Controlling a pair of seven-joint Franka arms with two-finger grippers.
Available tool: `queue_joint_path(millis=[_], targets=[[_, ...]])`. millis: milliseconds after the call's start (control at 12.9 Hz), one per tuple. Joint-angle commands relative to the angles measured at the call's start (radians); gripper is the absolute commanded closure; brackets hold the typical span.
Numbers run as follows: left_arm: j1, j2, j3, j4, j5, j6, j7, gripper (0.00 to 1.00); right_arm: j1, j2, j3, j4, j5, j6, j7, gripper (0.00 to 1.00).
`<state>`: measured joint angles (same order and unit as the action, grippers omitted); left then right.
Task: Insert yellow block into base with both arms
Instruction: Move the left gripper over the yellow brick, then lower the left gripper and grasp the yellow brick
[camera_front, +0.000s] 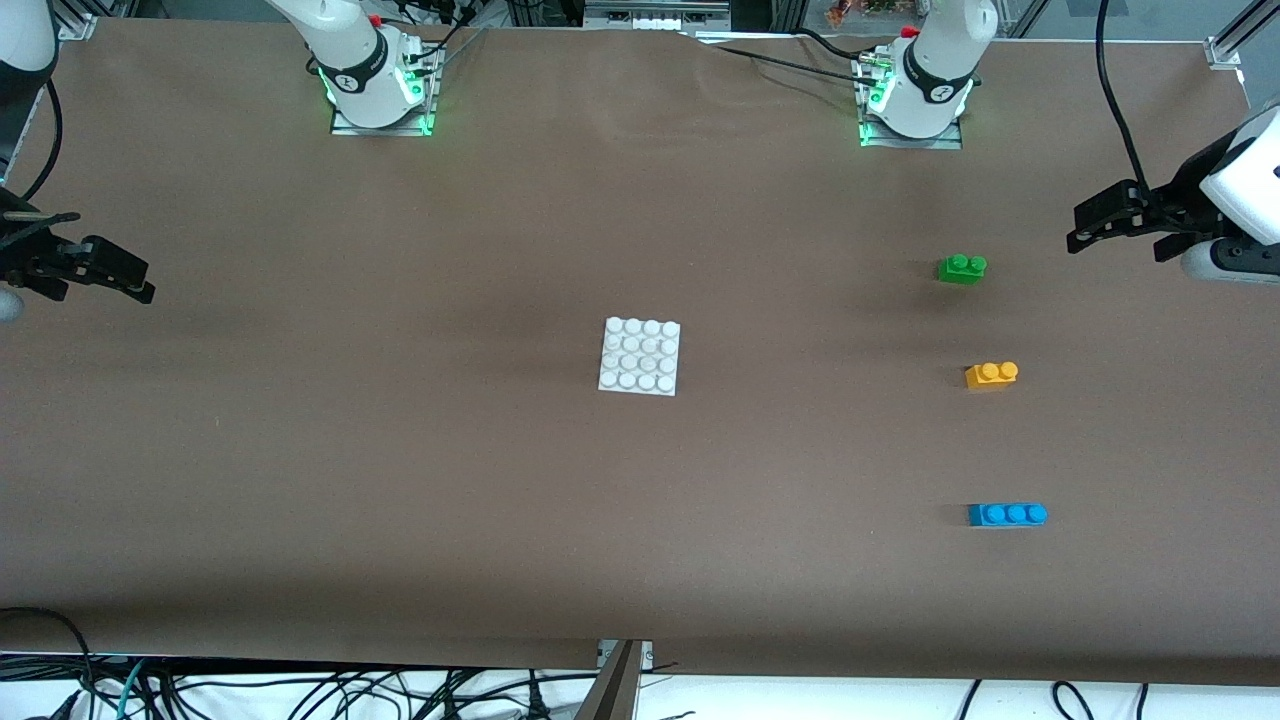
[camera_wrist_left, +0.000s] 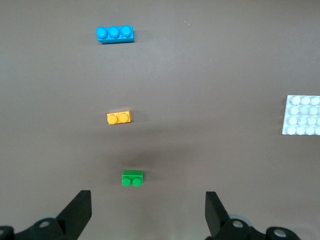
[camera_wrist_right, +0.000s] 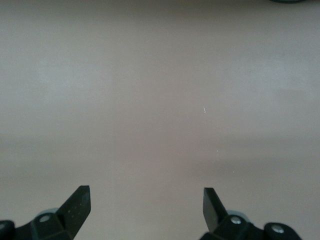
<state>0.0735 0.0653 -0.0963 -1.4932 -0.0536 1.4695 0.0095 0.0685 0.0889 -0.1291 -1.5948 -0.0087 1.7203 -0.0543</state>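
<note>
The yellow block (camera_front: 991, 375) lies on the brown table toward the left arm's end, studs up, between a green brick and a blue brick. It also shows in the left wrist view (camera_wrist_left: 119, 118). The white studded base (camera_front: 640, 356) lies flat at the table's middle, and its edge shows in the left wrist view (camera_wrist_left: 302, 115). My left gripper (camera_front: 1080, 228) is open and empty, held over the table at the left arm's end; its wrist view (camera_wrist_left: 148, 205) shows the jaws wide apart. My right gripper (camera_front: 140, 280) is open and empty over bare table at the right arm's end (camera_wrist_right: 146, 200).
A green two-stud brick (camera_front: 962, 268) lies farther from the front camera than the yellow block; a blue three-stud brick (camera_front: 1007, 514) lies nearer. Both show in the left wrist view, green (camera_wrist_left: 132, 178) and blue (camera_wrist_left: 115, 34). Cables hang along the table's front edge.
</note>
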Motion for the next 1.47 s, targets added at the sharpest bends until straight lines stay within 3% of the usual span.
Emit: queue_joint_path(millis=[0, 542, 851, 1393], targets=[[-0.001, 0.011, -0.002, 0.021, -0.02, -0.012, -0.005, 0.0, 0.005, -0.02, 0.002, -0.005, -0.011, -0.014, -0.007, 0.0], [-0.005, 0.019, 0.006, 0.004, -0.005, -0.006, 0.0, 0.0, 0.007, -0.02, 0.002, -0.005, -0.008, -0.014, -0.009, 0.0], [-0.006, 0.14, 0.009, -0.05, 0.037, 0.024, 0.006, 0.0, 0.005, -0.018, 0.002, -0.005, -0.007, -0.014, -0.007, 0.0], [0.011, 0.149, 0.018, -0.372, 0.185, 0.481, -0.045, 0.0, 0.005, -0.018, 0.002, -0.005, -0.007, -0.014, -0.007, 0.0]])
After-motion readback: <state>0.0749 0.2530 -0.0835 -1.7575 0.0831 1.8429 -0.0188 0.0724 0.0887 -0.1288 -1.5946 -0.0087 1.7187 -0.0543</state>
